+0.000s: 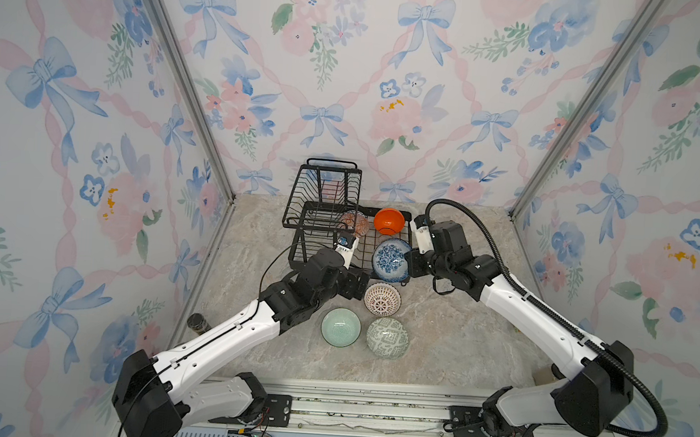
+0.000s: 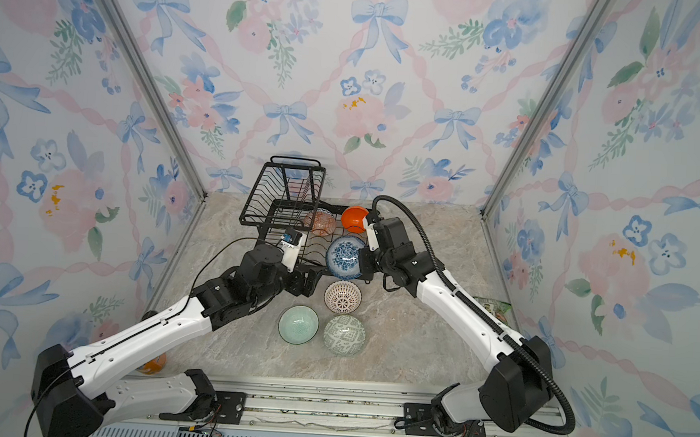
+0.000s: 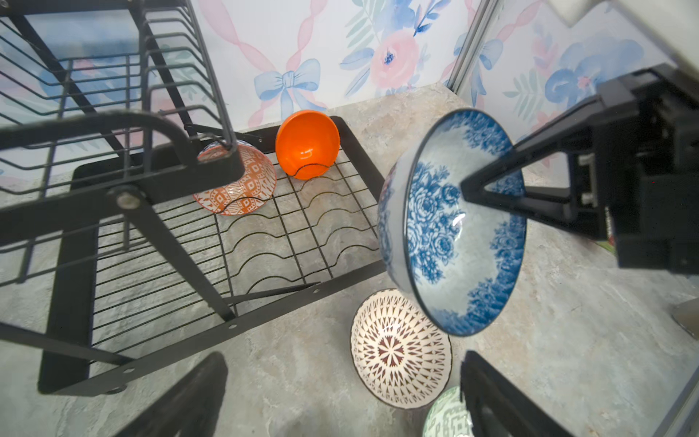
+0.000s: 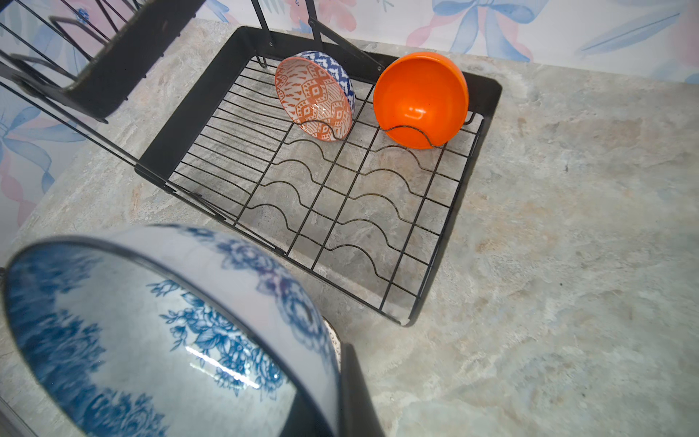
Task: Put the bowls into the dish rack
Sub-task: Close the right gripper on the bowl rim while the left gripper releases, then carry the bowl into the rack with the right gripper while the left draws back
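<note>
My right gripper [image 4: 333, 378] is shut on the rim of the blue floral bowl [image 1: 389, 259] [image 3: 454, 234]. It holds the bowl tilted on edge over the front right corner of the dish rack's low tray [image 4: 181, 113]. The plain orange bowl [image 1: 389, 221] [image 4: 420, 98] and the red-orange patterned bowl [image 1: 355, 222] [image 4: 314, 98] stand on edge in the back slots. My left gripper [image 1: 361, 284] [image 3: 340, 408] is open and empty, just left of the white lattice bowl [image 1: 382, 299]. The mint bowl [image 1: 340, 327] and the grey-green bowl [image 1: 387, 337] sit upright on the table in front.
The rack's raised basket tier [image 1: 323, 193] overhangs the tray's left half, close beside my left wrist. A dark jar [image 1: 197, 322] stands by the left wall, and a green packet [image 2: 492, 307] lies by the right wall. Wallpapered walls enclose three sides.
</note>
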Controlling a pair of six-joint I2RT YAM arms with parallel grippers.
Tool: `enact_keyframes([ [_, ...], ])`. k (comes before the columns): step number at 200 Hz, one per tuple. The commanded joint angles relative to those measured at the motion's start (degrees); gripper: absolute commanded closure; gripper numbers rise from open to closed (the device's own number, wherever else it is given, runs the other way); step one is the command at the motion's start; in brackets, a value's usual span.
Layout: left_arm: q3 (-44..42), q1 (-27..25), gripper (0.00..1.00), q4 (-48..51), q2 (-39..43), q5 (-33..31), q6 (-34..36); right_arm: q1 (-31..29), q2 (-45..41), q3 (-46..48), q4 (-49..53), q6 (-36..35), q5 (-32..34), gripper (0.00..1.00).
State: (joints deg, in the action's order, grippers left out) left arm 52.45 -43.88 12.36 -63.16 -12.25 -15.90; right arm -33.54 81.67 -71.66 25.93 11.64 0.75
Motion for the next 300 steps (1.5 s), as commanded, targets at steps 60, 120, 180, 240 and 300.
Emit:
enact_keyframes([
  [60,-7.38,0.43,0.02,1.78,9.13,-6.45,-1.06,1.02,-0.27,-2.45,-4.91,-9.31,4.09,1.0],
  [120,-14.08,5.75,0.02,0.95,15.0,-0.36,-1.03,1.55,-0.21,0.9,-13.81,-13.22,8.52,1.0],
  [180,-15.16,9.62,0.02,0.24,15.82,2.87,-0.32,2.51,3.98,1.24,-25.73,-21.17,12.43,1.0],
  [240,-16.65,10.48,0.02,-2.07,15.37,4.24,-0.16,4.22,11.03,5.95,-47.54,-32.72,12.38,1.0],
  [300,-17.54,10.87,0.02,-2.11,15.48,4.52,0.3,5.0,23.59,3.63,-61.46,-42.41,16.16,1.0],
])
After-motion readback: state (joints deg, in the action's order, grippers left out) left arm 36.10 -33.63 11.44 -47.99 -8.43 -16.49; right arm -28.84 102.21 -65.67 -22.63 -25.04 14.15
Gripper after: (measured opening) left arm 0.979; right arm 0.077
